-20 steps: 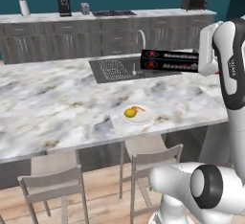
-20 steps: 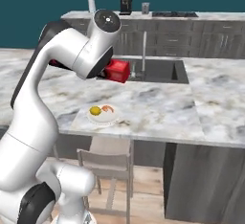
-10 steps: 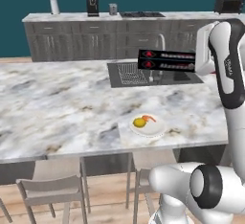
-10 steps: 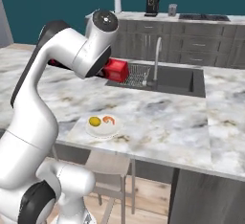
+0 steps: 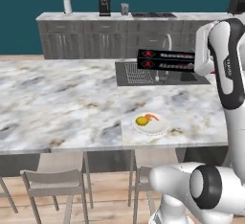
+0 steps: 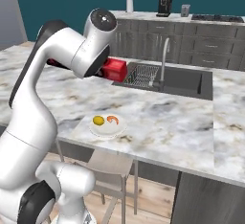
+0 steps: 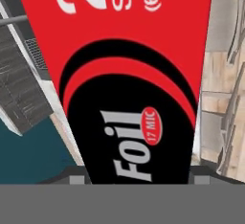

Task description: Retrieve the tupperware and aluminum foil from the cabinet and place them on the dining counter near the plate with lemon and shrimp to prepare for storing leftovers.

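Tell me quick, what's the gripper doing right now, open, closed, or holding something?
Gripper: closed on the aluminum foil box, carried above the dining counter.

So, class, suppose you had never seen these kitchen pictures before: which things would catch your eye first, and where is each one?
First, the big white robot arm, holding the long black-and-red aluminum foil box level in the air above the dark sink. Next, the small plate with lemon and shrimp, sitting near the front edge of the marble dining counter.
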